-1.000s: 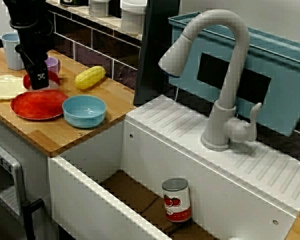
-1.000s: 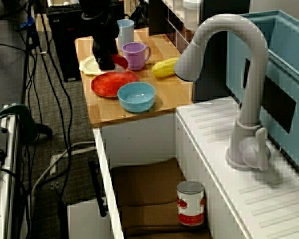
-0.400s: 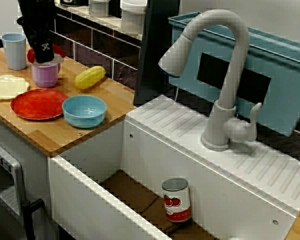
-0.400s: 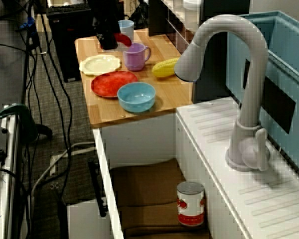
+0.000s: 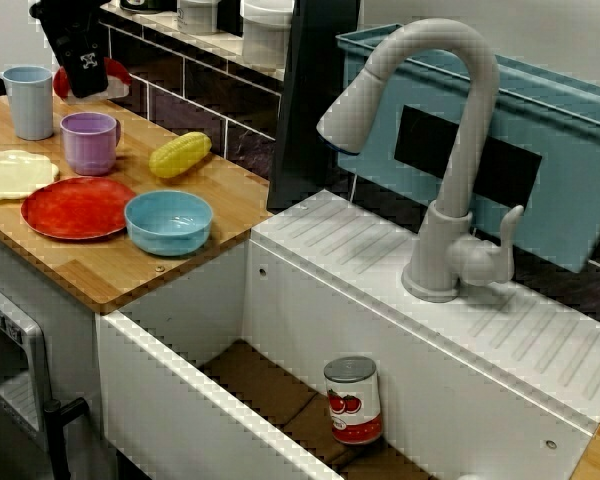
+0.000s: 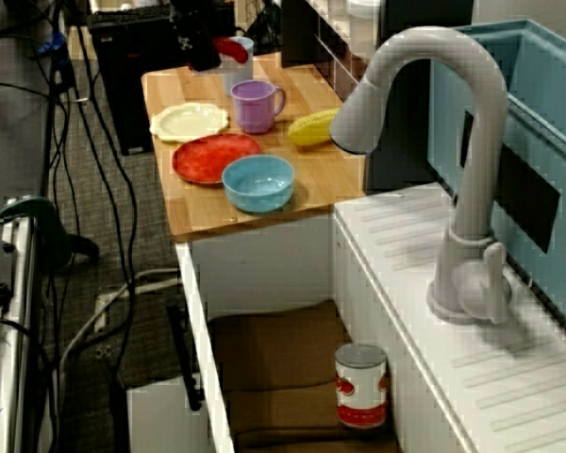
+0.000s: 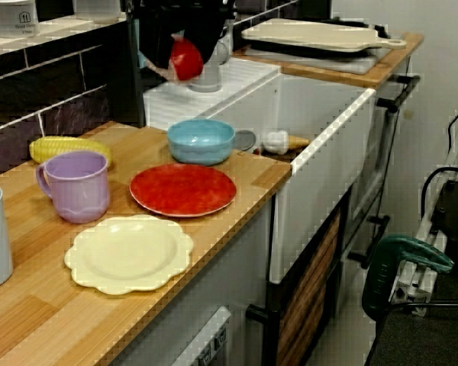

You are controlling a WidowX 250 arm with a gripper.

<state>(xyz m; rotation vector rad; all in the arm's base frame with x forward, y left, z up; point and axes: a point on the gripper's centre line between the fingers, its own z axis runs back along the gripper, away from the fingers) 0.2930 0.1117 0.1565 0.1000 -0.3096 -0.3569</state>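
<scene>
Standing in front of the sink, I see at the far left of the wooden bench (image 5: 232, 205) a scalloped cream plate (image 5: 10, 172), and behind it a pale blue cup (image 5: 28, 100). A flat red plate (image 5: 77, 208) lies just beside the cream one, toward the front edge. Above the red plate hangs the black tool (image 5: 88, 82), lifted well clear of the wood and pinched on a small red thing (image 5: 113, 72), which sticks out to its right. From the bench end the red thing (image 7: 187, 59) shows as a rounded piece dangling under the tool (image 7: 191, 34), up in the air. I cannot make out what it is. Behind the tool stands a purple mug (image 5: 90, 142), upright and between the cup and an ear of corn (image 5: 180, 155) that lies near the tiled back wall. A blue bowl (image 5: 168, 220) sits touching the red plate's right rim. Next comes the white sink (image 5: 180, 390), with a tomato can (image 5: 352, 400) standing upright on its floor. The grey tap (image 5: 450, 150) arches over the ribbed ledge, and a blue bin (image 5: 565, 140) leans behind it.
</scene>
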